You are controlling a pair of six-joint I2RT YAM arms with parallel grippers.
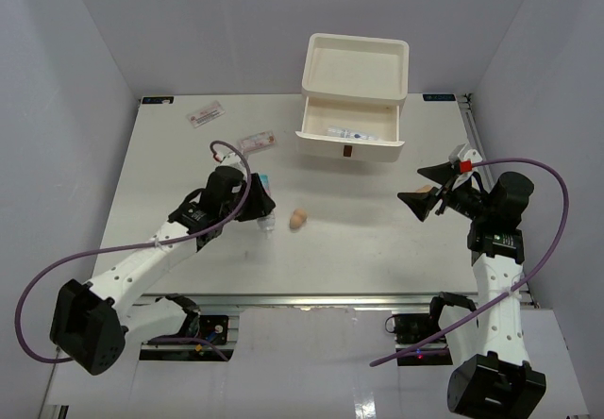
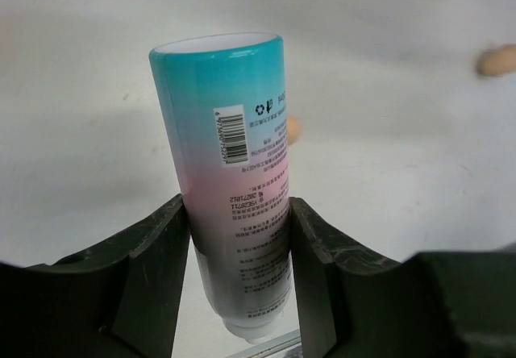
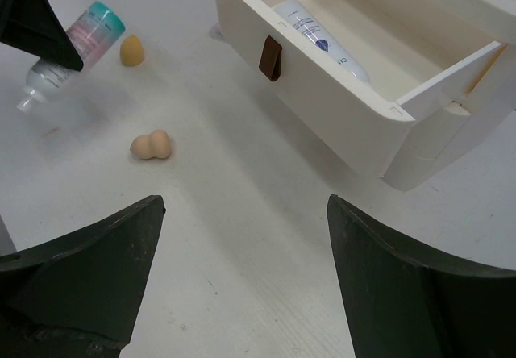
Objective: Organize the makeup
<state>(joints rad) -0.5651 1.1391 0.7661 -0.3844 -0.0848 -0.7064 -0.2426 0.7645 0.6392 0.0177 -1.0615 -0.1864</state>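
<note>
"When you start at the left of the bench [image 1: 377, 244], what comes first?" asks Mia.

"Two flat pinkish packets, both toward the back," says Tom. "The corner packet [image 1: 205, 113] lies near the far left corner. The second packet [image 1: 257, 142] is a little right of it and nearer the arms."

"And next?"

"The left pincer [image 1: 262, 208], closed on the teal-and-pink tube [image 2: 234, 124]. Its fingers [image 2: 161, 245] press against both sides of the pink part. The tube sits at a slant in the grip, teal end toward the back and clear cap end toward the arms. Whether the cap touches the bench I cannot tell."

"Any sponges?"

"Three. In the right wrist view an egg-shaped sponge [image 3: 131, 50] rests on the bench just beside the tube's teal end. The two-lobed sponge [image 1: 298, 218] lies just right of the left pincer, not touching it."

"Further right?"

"The white box [image 1: 355, 94] stands at the back, about centre. Its drawer [image 3: 322, 100] is open, with the brown handle [image 3: 270, 58] facing the arms. A long white tube [image 3: 322, 39] lies inside, lengthwise, near the front wall."

"And the other arm?"

"The right pincer [image 3: 246, 205] stands wide open with nothing between its jaws. It hangs above a third sponge on the bench, right of the drawer and well apart from the other two sponges."
</note>
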